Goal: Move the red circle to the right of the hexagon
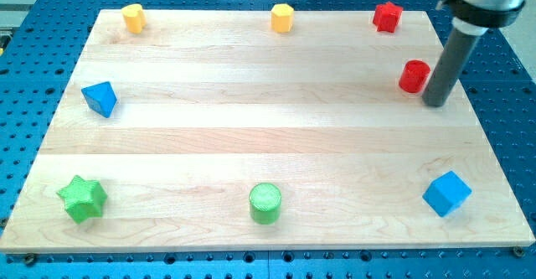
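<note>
Red circle (414,76) sits well right of the yellow hexagon (282,17), slightly below.
No fingers here; my tip (435,103) touches its lower-right side. Looks light, rigid, slidey; I'd push from there.

Eight blocks are counted on one wooden board (251,136). Two are yellow: a rounded block (133,17) and a hexagon (282,18). Two are red: a star (387,16) and a circle (414,76). Two are blue: a triangle (100,99) and a cube (446,193). Two are green: a star (82,198) and a circle (265,203).
</note>
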{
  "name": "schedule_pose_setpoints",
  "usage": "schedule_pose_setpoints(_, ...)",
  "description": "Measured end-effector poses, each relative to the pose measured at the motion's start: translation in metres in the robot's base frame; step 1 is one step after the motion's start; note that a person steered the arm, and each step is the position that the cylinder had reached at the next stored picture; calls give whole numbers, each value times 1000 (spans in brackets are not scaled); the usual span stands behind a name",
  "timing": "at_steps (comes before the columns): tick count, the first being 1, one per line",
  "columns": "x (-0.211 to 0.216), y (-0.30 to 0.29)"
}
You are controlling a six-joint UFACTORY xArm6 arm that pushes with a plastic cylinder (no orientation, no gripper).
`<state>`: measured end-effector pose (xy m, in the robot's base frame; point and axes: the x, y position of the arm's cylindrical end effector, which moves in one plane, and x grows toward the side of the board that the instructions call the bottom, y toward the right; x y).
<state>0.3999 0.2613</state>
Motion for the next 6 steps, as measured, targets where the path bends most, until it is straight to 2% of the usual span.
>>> schedule_pose_setpoints(1,-30,-8)
schedule_pose_setpoints(2,-47,-72)
schedule_pose_setpoints(3,-6,-71)
schedule_pose_setpoints(4,-26,-114)
schedule_pose_setpoints(5,-79,-112)
schedule_pose_setpoints(6,-72,-90)
